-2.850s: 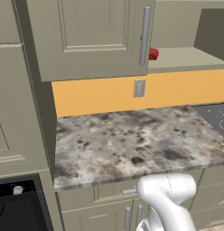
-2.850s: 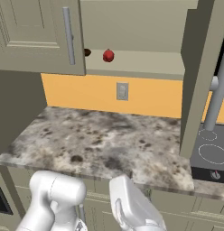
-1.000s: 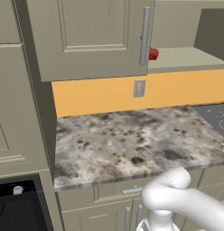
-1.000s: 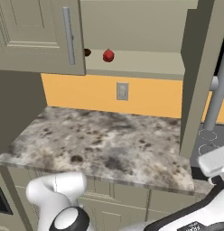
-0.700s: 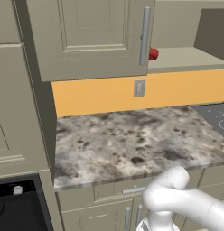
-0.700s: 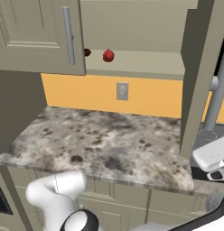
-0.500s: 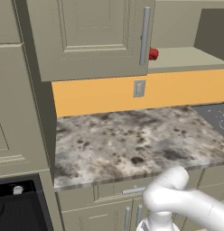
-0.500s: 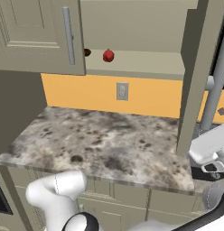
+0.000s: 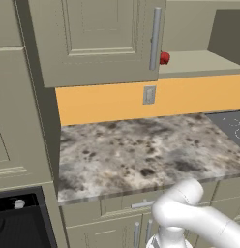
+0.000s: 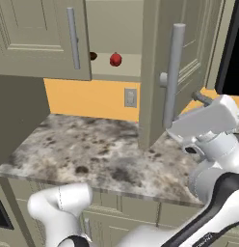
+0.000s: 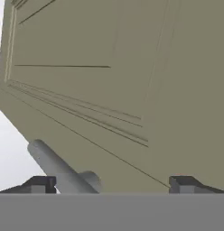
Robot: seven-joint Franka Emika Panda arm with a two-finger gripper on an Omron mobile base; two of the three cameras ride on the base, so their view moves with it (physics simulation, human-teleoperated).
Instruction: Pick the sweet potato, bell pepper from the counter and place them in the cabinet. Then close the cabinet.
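The bell pepper (image 10: 115, 60) lies red and round on the open cabinet's shelf (image 10: 122, 73), also seen as the bell pepper (image 9: 164, 58) just right of the shut left door's handle (image 9: 155, 38). The dark sweet potato (image 10: 93, 56) peeks out beside it, half hidden by the left door (image 10: 39, 38). The right cabinet door (image 10: 157, 72) stands partly swung in, its bar handle (image 10: 172, 77) facing me. My gripper (image 10: 196, 100) is close against that door's outer face, open and empty. In the hand view the door panel (image 11: 109, 76) looms close, its handle (image 11: 59, 169) near the left fingertip (image 11: 39, 184).
The marble counter (image 9: 141, 150) lies bare below the cabinet, with an outlet (image 10: 130, 97) on the orange backsplash. A dark cooktop (image 9: 231, 127) sits at the counter's right end. My arm's elbow (image 9: 185, 213) hangs in front of the low drawers.
The right cabinet door has swung left toward the opening. My hand has risen and moved left with it, staying open against the door's face.
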